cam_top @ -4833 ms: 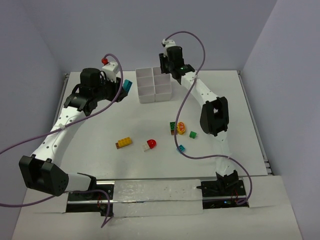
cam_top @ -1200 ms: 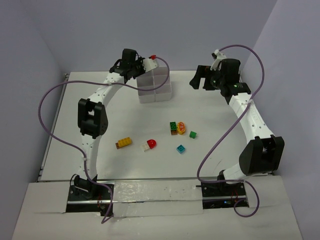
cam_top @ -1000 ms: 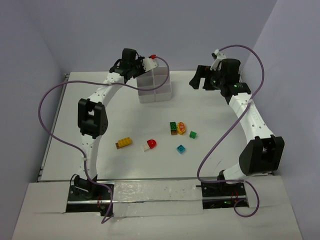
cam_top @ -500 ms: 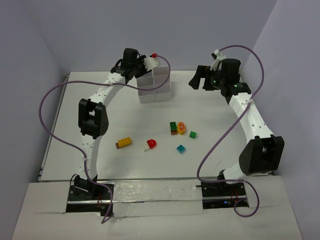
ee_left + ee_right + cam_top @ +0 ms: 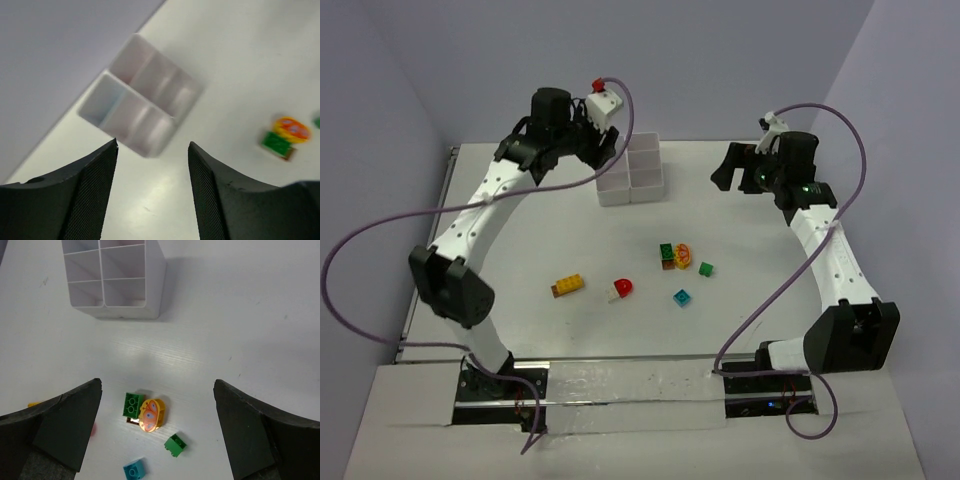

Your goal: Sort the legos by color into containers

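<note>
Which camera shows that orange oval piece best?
The right wrist view: the orange oval piece is sharp and close, its pattern visible. The top view shows it tiny; the left wrist view, blurred at the edge.

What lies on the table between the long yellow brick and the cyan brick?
One red and white piece lies between the long yellow brick and the cyan brick, touching neither. The top external view shows this.
</note>
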Available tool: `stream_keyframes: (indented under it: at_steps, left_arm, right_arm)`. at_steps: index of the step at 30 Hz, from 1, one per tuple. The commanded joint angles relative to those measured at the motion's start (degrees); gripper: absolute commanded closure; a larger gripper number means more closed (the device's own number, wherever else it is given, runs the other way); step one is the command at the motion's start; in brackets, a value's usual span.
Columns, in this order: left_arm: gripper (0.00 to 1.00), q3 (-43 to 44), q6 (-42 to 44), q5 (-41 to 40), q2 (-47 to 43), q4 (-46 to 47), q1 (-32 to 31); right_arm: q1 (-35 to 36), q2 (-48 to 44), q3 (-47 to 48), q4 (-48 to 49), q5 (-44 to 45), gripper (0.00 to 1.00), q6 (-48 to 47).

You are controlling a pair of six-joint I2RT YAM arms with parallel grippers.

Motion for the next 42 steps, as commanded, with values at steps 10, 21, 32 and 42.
stream_keyframes:
  at_steps: [10,21,32,42]
  left_arm:
    - [0.28,-32.06,-11.77,-5.31,-14.21,-5.34,-18.13]
    - [0.25,-42.30,-5.47,8.72,-15.84,5.70,-29.19]
    - [0.26,-26.76,-12.73,-8.72,4.28,7.44,-39.71]
    - [0.14,-20.63,-16.99,-15.66,13.17,4.41,-41.47]
  right_arm:
    - [-3.47,-7.13,-5.32,-2.44,-0.01,0.00,-2.68]
    - [-8.32,-10.14,-9.92,-4.82,-1.90,0.00,-3.54]
    - [-15.37,-10.92,-8.94,-7.58,-3.64,0.00,-3.95]
    - [-18.16,-9.95,-8.00,-8.05,-5.72,0.00,-4.45]
